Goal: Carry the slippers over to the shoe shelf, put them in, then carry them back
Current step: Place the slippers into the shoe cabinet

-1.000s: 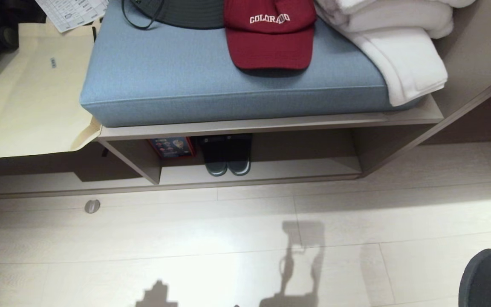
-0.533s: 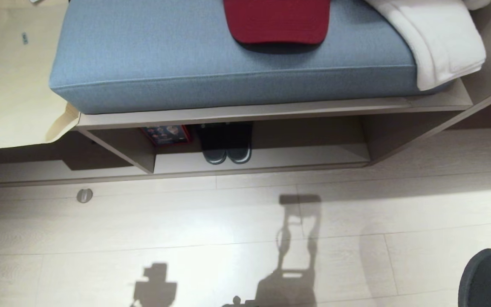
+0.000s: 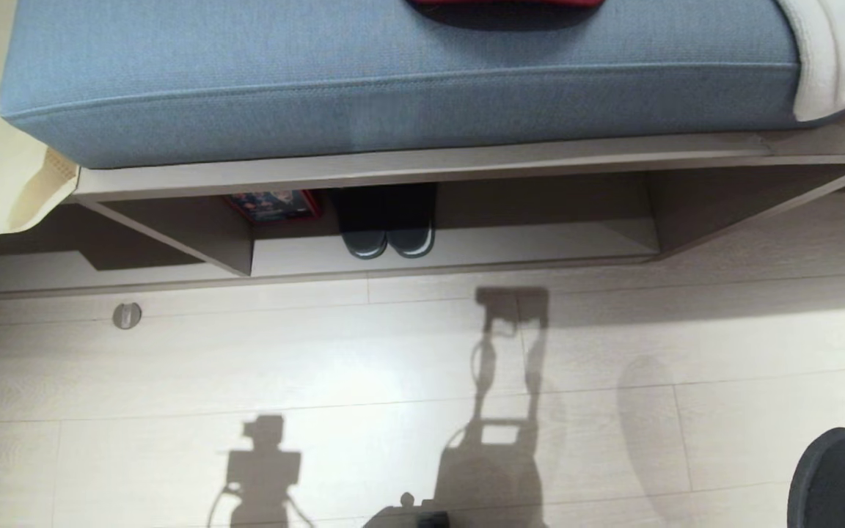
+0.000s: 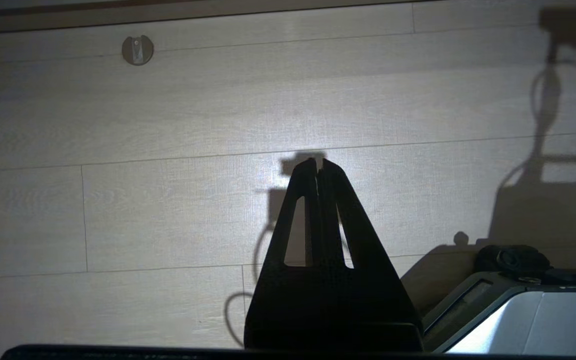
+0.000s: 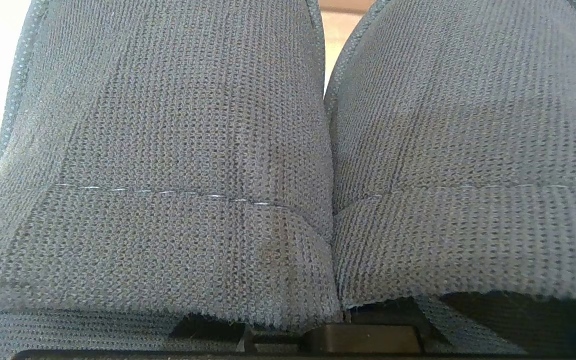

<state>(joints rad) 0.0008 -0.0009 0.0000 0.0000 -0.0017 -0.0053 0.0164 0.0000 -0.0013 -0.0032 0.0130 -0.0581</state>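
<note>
**Slippers**: grey knit pair, side by side, filling your right wrist view. The dark rounded shape at the lower right corner of the head view is probably this same pair, though too little of it shows to be sure.

**Right gripper**: pressed together on the slippers' rear edge, and carrying them.

**Left gripper**: fingers pressed together, empty, hanging over the bare floor.

**Shoe shelf**: low open cubby under the blue cushion. Another dark pair already stands left of its middle, just beside a red box. The base board to the right of them is free.

**Change:** over the last second the whole head view has shifted. Cushion and cubby sit higher in the picture and larger. That is your camera moving, not the furniture.

**Reading:** you are likely on the carry leg, closing in on the shelf. The slippers are not yet put in.
</note>
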